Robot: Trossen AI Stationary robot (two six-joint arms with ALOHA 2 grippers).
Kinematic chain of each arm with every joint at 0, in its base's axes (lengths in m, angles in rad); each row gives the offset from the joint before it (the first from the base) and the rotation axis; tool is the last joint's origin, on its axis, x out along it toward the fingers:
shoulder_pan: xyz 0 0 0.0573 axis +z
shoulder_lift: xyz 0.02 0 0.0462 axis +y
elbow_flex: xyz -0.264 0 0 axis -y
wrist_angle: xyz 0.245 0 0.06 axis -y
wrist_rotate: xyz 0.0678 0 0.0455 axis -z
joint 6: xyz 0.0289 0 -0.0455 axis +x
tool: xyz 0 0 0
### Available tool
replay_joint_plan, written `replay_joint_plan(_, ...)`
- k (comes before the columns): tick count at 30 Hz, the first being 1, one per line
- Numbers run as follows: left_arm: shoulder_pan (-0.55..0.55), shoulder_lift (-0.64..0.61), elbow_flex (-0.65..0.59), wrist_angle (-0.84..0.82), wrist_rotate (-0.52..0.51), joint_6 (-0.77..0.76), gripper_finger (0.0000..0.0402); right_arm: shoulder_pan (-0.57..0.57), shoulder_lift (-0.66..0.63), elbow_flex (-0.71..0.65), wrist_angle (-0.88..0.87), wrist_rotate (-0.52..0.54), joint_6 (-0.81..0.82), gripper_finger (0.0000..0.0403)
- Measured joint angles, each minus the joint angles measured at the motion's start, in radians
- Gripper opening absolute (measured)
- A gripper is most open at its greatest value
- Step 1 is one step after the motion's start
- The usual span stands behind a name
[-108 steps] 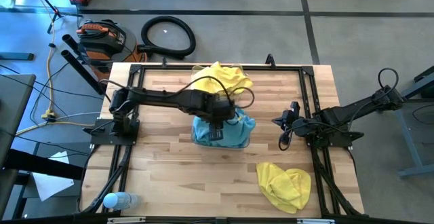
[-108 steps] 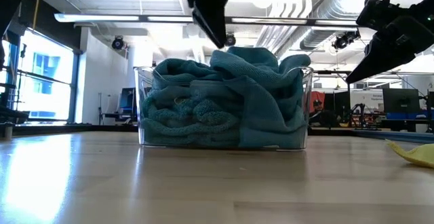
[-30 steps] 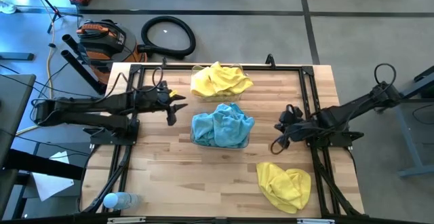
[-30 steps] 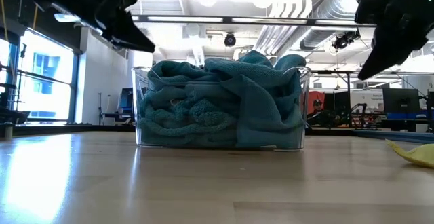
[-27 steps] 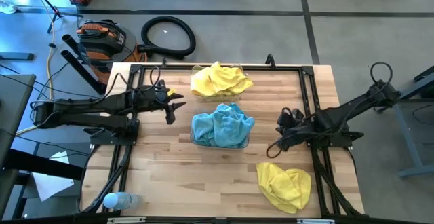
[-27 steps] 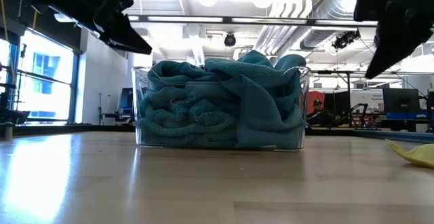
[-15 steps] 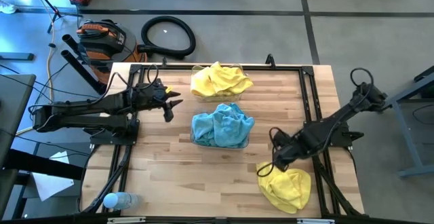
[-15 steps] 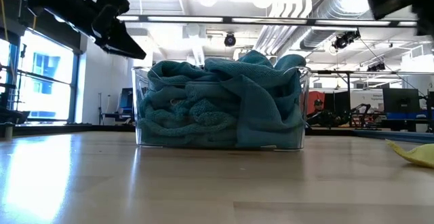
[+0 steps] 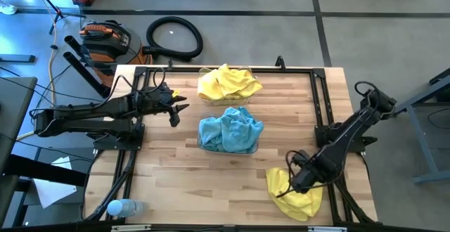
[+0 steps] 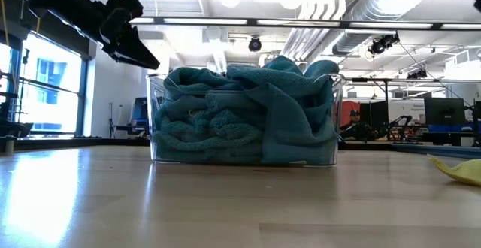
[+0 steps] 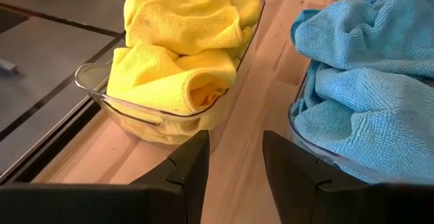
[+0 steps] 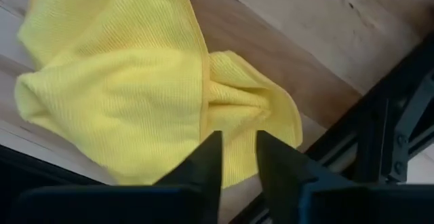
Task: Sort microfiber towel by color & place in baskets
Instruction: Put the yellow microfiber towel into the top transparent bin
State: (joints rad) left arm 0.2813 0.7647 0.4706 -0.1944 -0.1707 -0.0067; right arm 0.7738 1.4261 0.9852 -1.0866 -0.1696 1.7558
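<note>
Right wrist view: right hand point(image 12: 235, 157), fingers slightly parted, above loose yellow towel point(image 12: 129, 81); no readable writing.

Right gripper point(image 9: 307, 176) hangs over the loose yellow towel point(image 9: 295, 193) at the counter's point(image 9: 176, 172) near edge; left gripper point(image 9: 179, 110) waits beside two filled baskets point(image 9: 228, 145).

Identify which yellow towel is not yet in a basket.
The loose yellow towel lying on the table's near right corner, under the right gripper; the other yellow towels fill the far basket.

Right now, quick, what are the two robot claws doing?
Left gripper: open, holding nothing, facing the clear plastic baskets.
Right gripper: open, holding nothing, above the loose yellow microfiber towel.
</note>
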Motion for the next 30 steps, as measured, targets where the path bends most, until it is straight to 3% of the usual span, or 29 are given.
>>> replay_joint_plan(11, 0.0, 0.0, 0.0, 0.011, 0.0, 0.0, 0.0126, 0.051, 0.014, 0.0, 0.107, 0.208, 0.017, 0.0254)
replay_joint_plan(15, 0.0, 0.0, 0.0, 0.012, 0.0, 0.001, 0.0126, 0.075, 0.085, 0.0, 0.166, 0.26, -0.086, 0.0292)
replay_joint_plan(25, 0.0, 0.0, 0.0, 0.012, 0.0, -0.008, 0.0126, 0.069, 0.298, -0.001, 0.353, 0.101, -0.359, 0.0307)
replay_joint_plan(30, 0.0, 0.0, 0.0, 0.012, 0.0, -0.016, 0.0126, 0.032, 0.364, 0.003, 0.383, 0.031, -0.428, 0.0292)
